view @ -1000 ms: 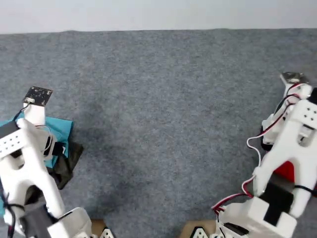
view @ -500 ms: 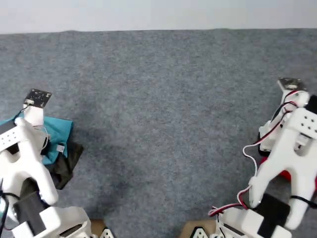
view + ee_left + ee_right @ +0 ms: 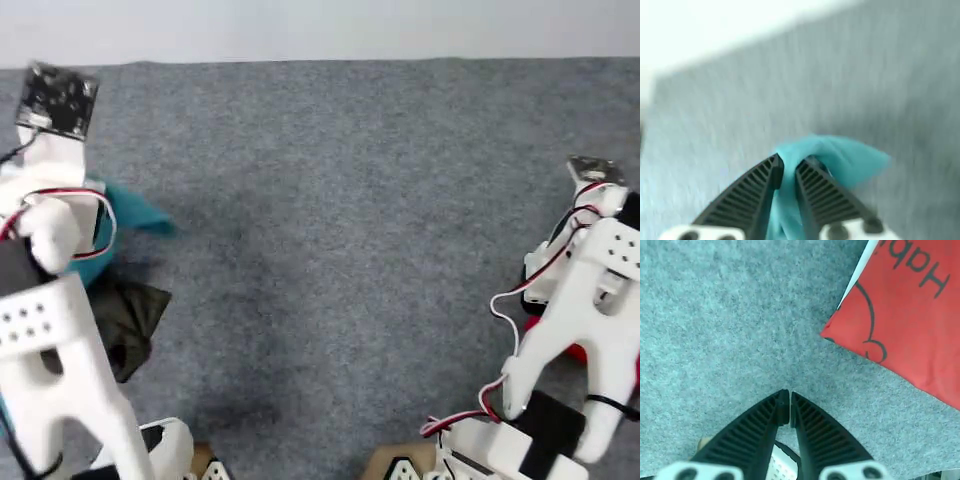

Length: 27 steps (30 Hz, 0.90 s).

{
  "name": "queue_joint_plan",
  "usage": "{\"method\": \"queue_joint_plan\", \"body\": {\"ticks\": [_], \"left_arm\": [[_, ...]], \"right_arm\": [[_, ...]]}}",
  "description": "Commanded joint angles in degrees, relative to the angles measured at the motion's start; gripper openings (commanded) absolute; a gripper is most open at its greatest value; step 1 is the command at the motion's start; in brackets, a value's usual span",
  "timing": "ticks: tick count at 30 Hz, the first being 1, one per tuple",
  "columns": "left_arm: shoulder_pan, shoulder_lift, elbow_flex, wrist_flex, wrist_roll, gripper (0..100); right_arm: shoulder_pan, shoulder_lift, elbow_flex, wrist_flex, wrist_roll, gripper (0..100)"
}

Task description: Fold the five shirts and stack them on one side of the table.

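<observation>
As I judge it, the main risk is the narrow hold. The left pincer (image 3: pixel 788 165) is clenched on only a thin pinch of the teal shirt (image 3: pixel 845 160), so the cloth may slip free if the arm swings quickly. It may also come down bunched rather than flat, which would spoil any fold. A second risk is the dark shirt (image 3: pixel 130 320), which lies crumpled on the table (image 3: pixel 350 200) just beside the teal one. Trailing teal cloth could catch it and drag it along, tangling the two. The right pincer (image 3: pixel 786 396) is closed on nothing, its tips together above bare grey table near a corner of the red shirt (image 3: pixel 910 315). It gives no help in spreading the teal cloth, and with one hold only the shirt is likely to land twisted. The teal shirt looks soft and limp, gathered into a rumpled fold that juts past the fingertips, with one pointed flap reaching out over the table in the high view. It sits at the table's left side, partly hidden under the left arm. That is well apart from the red shirt, which lies flat at the right side under the right arm and carries dark print.
</observation>
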Motion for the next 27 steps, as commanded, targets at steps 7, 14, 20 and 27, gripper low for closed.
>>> {"method": "queue_joint_plan", "body": {"ticks": [7,14,20,27], "left_arm": [[10.2,-6.42,-19.3,-12.84,12.31,0],[22.07,-6.33,-29.05,-19.87,12.31,0],[31.47,-6.24,-28.26,-16.0,12.31,0],[33.93,-6.42,-15.87,-8.35,9.05,0]], "right_arm": [[-0.48,-3.03,2.02,2.42,-0.44,1.0],[-0.75,-2.95,2.55,2.33,-0.35,1.0],[-0.75,-2.68,2.55,2.33,-0.35,1.0],[-1.27,-2.59,2.55,2.24,-0.35,1.0]]}}
